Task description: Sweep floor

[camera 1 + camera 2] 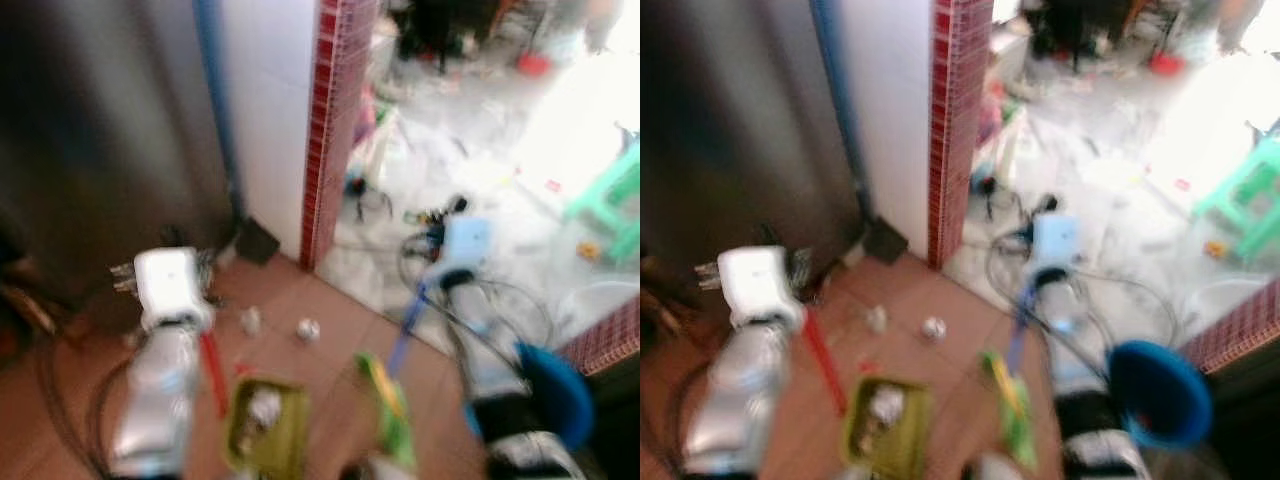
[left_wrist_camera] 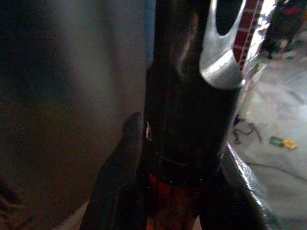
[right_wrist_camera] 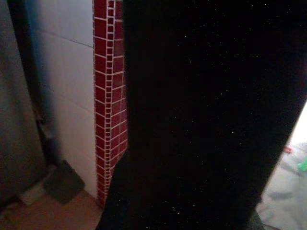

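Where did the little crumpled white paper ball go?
The paper ball lies on the brown tile floor, ahead of the green dustpan and near the red tiled pillar.

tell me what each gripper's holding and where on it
The left gripper seems shut on the dustpan by its red handle. The right gripper seems to hold the broom by its blue handle, though blurred.

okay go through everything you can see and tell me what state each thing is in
Green dustpan: on the brown floor, litter inside.
Paper scraps: loose on the floor, unswept.
Left end effector: shut on a red handle.
Blue bucket: at the right arm, open.
Cables: tangled across the pale floor.
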Motion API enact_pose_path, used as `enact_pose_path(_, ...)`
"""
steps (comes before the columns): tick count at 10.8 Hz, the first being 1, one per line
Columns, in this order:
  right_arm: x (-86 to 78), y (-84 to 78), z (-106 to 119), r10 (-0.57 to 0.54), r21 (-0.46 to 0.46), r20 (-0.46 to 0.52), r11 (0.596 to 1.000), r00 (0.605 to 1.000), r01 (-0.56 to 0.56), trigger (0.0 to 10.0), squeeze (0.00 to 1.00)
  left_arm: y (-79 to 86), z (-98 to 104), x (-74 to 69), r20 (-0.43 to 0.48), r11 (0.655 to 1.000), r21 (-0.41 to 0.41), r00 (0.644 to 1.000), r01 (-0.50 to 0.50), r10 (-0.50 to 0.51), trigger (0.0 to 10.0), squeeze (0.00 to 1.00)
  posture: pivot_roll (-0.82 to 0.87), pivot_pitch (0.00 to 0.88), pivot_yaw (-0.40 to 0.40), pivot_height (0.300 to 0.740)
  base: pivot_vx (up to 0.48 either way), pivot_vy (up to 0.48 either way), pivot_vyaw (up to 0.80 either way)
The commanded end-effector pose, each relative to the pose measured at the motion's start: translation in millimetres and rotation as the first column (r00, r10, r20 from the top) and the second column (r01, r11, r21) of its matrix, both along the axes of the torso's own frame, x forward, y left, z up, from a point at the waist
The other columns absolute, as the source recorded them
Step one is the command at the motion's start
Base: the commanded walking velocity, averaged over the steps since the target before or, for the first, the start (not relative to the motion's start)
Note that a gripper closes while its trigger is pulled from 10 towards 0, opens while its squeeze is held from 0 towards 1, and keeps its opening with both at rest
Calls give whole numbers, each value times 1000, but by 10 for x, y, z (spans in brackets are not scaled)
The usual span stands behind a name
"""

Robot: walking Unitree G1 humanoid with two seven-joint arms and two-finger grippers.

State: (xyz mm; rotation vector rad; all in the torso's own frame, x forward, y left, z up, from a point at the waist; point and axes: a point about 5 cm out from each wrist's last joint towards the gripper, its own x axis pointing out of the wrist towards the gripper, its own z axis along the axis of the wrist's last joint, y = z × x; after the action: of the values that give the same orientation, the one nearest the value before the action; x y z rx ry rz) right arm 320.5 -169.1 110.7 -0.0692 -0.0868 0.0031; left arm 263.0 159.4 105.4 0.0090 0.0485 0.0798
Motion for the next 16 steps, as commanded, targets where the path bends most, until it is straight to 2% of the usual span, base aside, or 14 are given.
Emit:
enact_pose_path(1, 28, 38, 73, 9, -8, 29, 1000, 1000, -9, 10000, 0, 2, 150, 17, 65, 1000, -22, 998, 6, -5, 10000, 0, -38, 0, -26, 740, 0, 311, 0)
enact_pose_path(4, 1, 32, 24, 11, -11, 13, 1000, 1000, -11, 10000, 0, 6, 151, 24, 59, 1000, -26, 998, 1, 0, 10000, 0, -37, 0, -33, 740, 0, 320, 0)
enact_pose_path(10, 24, 74, 41, 26, -7, 19, 1000, 999, -26, 10000, 0, 12, 158, 37, 57, 1000, -21, 998, 6, -5, 10000, 0, -31, 0, -29, 740, 0, 386, -723)
enact_pose_path(13, 15, 50, 53, 21, -12, 22, 1000, 1000, -21, 10000, 0, 15, 187, 47, 63, 1000, -14, 998, 10, -9, 10000, 0, -37, 0, -26, 740, 0, 90, -165)
enact_pose_path(14, 31, 26, 84, 13, -19, 27, 1000, 1000, -12, 10000, 0, 4, 245, 71, 92, 1000, -18, 996, 17, -15, 10000, 0, -40, 0, -26, 740, 0, 0, -800)
enact_pose_path(16, 39, -19, 97, 0, -35, 28, 999, 1000, 1, 10000, 0, 48, 264, 98, 85, 995, -98, 996, -6, 15, 10000, 0, -43, 0, -25, 740, 0, 0, -800)
